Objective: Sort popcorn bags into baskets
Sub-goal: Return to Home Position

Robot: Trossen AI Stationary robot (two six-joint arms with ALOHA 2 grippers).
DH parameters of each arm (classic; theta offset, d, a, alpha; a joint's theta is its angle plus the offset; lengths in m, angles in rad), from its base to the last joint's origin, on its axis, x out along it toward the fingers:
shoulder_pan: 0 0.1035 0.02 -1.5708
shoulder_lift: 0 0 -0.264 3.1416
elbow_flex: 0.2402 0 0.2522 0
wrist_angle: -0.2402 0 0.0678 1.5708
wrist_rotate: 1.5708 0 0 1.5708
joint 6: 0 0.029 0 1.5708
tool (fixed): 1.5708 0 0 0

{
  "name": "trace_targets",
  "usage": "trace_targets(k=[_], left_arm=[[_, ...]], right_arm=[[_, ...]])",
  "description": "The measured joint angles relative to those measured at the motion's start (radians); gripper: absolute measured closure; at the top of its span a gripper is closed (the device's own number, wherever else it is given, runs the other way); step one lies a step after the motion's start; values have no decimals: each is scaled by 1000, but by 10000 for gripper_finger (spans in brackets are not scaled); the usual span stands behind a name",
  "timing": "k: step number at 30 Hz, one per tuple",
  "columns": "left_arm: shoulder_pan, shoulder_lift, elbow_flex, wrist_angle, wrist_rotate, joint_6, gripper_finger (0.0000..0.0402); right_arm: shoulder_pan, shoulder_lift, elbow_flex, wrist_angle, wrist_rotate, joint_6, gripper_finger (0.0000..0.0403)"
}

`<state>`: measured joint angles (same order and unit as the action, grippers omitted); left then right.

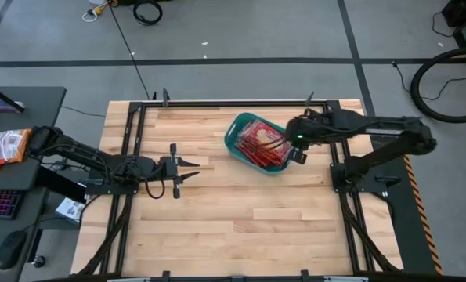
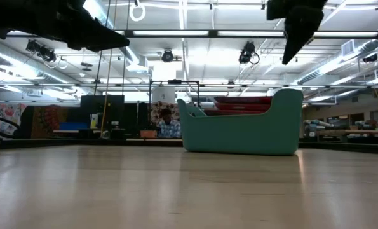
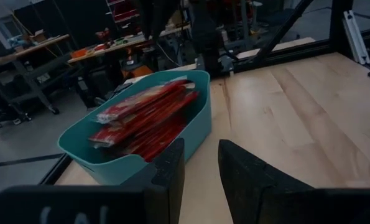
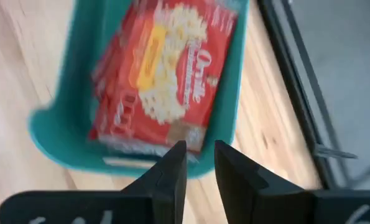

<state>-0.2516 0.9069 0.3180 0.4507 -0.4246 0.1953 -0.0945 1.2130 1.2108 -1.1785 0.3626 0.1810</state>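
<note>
Right claw (image 4: 200, 152): fingers a little apart, nothing between them. It hangs above the tub's end nearest its own arm.
Tub (image 1: 233, 143): directly beneath and just ahead of the right claw, and well apart from the left one. It sits on the table (image 1: 240, 215) with its long axis slanting across the boards.
Bags (image 1: 258, 144): stacked flat inside the tub, below the right claw's tips – the top one lies face up along the tub's length. No bag shows loose on the table.
Left claw (image 3: 200, 155): fingers apart and empty, held above bare boards and pointing toward the tub, which lies well ahead of it.
Nearer arm: the right, by a wide margin.
Step, as I judge it: the sorting looks done – what remains is drawing both arms back to rest.
Relation that counts: the tub's rim lies under the right claw, so a retreat that goes up and back toward its own arm should clear it. A low pull-back might catch the wall and shift the tub.
</note>
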Motion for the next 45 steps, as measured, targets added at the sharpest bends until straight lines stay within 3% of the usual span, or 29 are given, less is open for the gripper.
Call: trace_targets(k=[8, 18, 22, 29, 35, 41, 45], left_arm=[[37, -147, 0, -62, 1, 26, 299], [132, -453, -3, -326, 85, -66, 299], [133, -544, -76, -299, 79, -88, 299], [130, -676, -186, -270, -20, -105, 299], [130, -783, -226, -263, -27, -76, 299], [130, -904, -266, -273, -24, -75, 299], [129, -900, -285, -257, -11, -79, 299]], right_arm=[[47, -278, -270, 279, -38, 137, 316], [61, -538, -621, 760, -51, 76, 316], [55, -635, -753, 937, -51, 43, 317], [33, -811, -944, 1091, -109, 71, 317], [33, -967, -1120, 1278, -115, 89, 317], [33, -1092, -1181, 1301, -118, 100, 317], [34, -1133, -1205, 1285, -128, 111, 317]])
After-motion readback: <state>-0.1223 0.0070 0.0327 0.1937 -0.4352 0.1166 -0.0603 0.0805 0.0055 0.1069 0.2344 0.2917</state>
